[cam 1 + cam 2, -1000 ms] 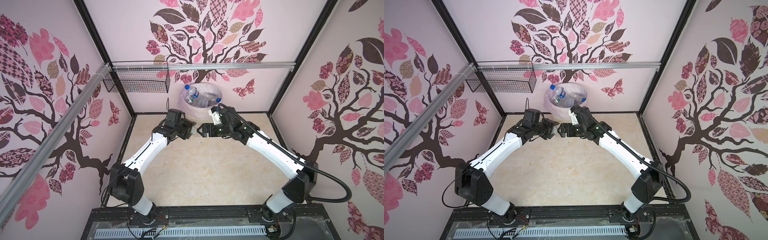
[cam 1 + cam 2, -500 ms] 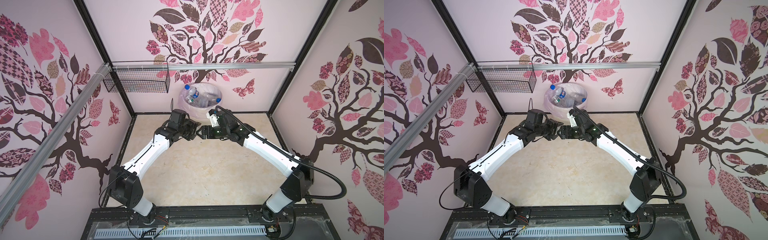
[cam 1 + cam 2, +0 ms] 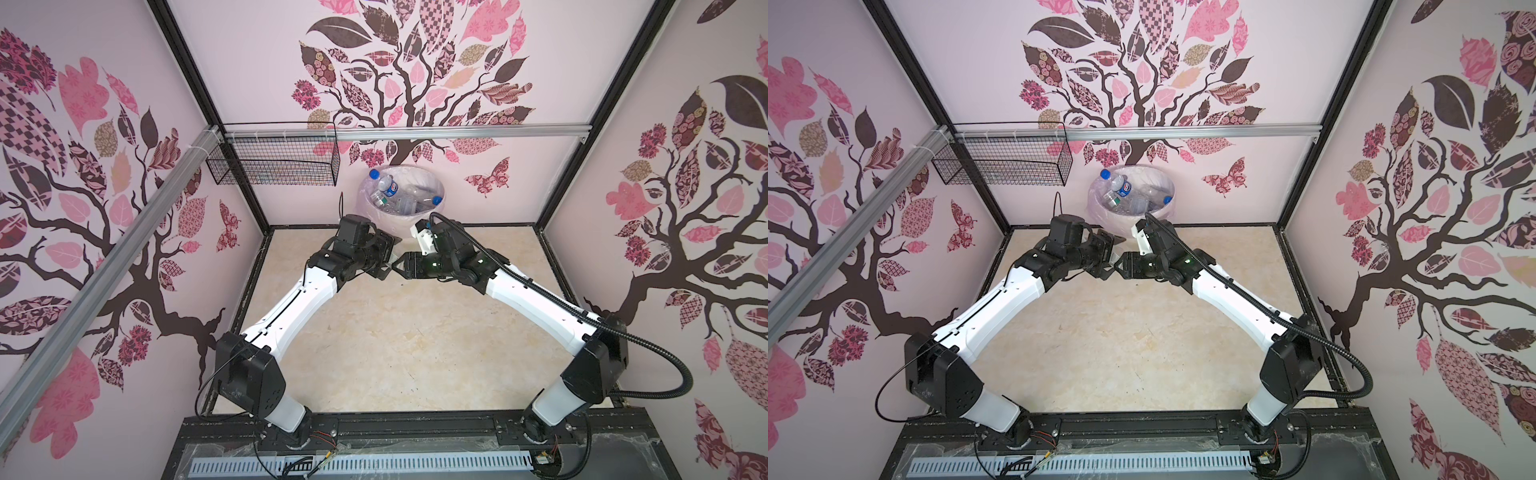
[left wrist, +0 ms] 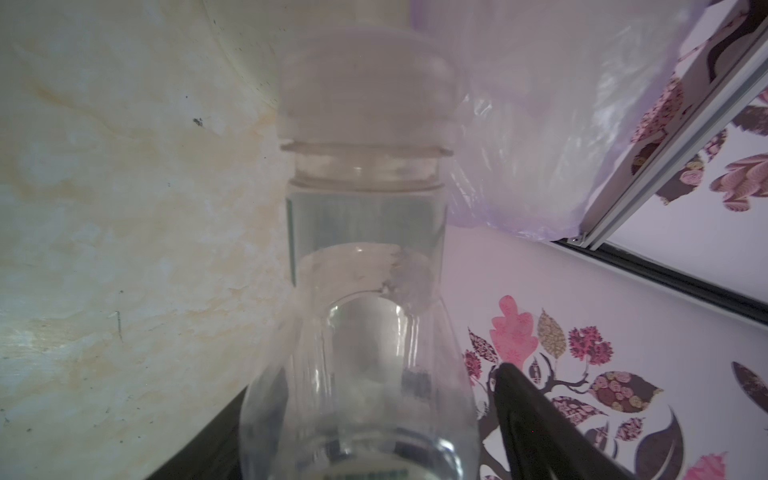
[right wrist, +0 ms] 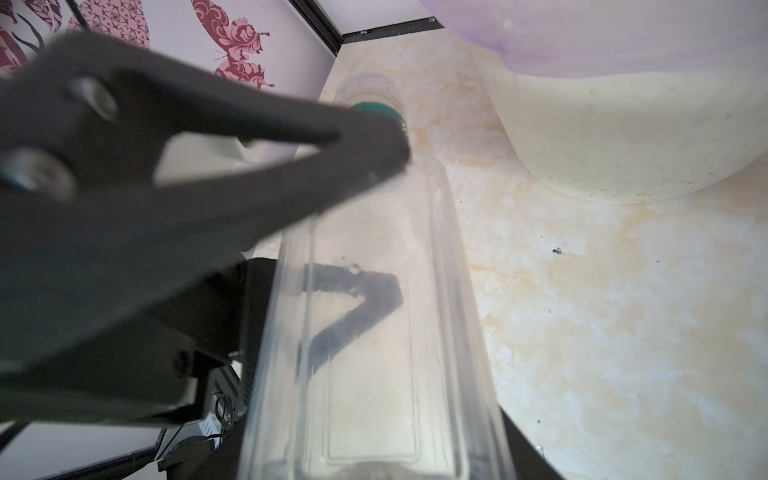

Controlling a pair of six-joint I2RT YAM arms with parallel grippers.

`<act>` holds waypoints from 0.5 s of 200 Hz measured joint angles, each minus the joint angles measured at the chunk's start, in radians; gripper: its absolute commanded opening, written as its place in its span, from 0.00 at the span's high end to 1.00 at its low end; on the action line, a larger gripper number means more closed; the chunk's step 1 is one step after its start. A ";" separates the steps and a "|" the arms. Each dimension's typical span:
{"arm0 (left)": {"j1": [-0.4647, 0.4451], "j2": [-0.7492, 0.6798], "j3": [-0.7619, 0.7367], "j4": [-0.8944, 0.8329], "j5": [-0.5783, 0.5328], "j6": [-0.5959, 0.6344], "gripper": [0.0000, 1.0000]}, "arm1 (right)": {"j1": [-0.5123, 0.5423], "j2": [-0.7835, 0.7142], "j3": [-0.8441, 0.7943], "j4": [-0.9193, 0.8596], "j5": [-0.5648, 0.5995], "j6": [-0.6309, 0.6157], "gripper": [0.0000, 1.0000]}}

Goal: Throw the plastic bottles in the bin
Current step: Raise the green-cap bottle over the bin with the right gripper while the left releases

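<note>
– Plastic, clear, hanging in the air between two hands: one clear bottle (image 5: 374,311), off the tabletop (image 3: 395,353). From the left, then?
– Left hand (image 3: 386,270): released, by the look of it. One black finger (image 4: 540,415) just beside the bottle's wall in the left wrist view, a sliver of wallpaper between.
– And the bottle's lie?
– Long axis crosswise, hand to hand, roughly parallel to the near rim of the bin (image 3: 443,197). Teal cap (image 5: 376,109) toward the left hand, base toward the right.
– Right hand (image 3: 400,267)?
– Grasping the base end, judging by the right wrist view: clear body straight out from between the jaws. Both hands about equally near the bin, only the right with a hold.
– Way to the bin?
– Straight beyond both hands, against the back wall, close. Up over the rim first, probably, then let go. Little room inside: plastic bottles (image 3: 388,189) heaped to the rim, one poking above it on the left; risk of a bounce back out.
– Surface and room?
– Beige marbled tabletop, no loose bottle visible on it in both top views. Black wire mesh basket (image 3: 274,166) hung left of the bin, pale pink walls with tree decals all round.
</note>
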 measured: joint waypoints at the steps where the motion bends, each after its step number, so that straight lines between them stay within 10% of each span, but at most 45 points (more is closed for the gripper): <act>1: 0.002 0.000 0.004 -0.003 0.002 0.003 0.03 | 0.000 0.000 0.001 0.000 0.000 -0.001 0.48; 100: 0.186 -0.006 0.382 -0.187 0.027 0.121 0.03 | -0.170 0.118 0.525 -0.193 0.166 -0.100 0.50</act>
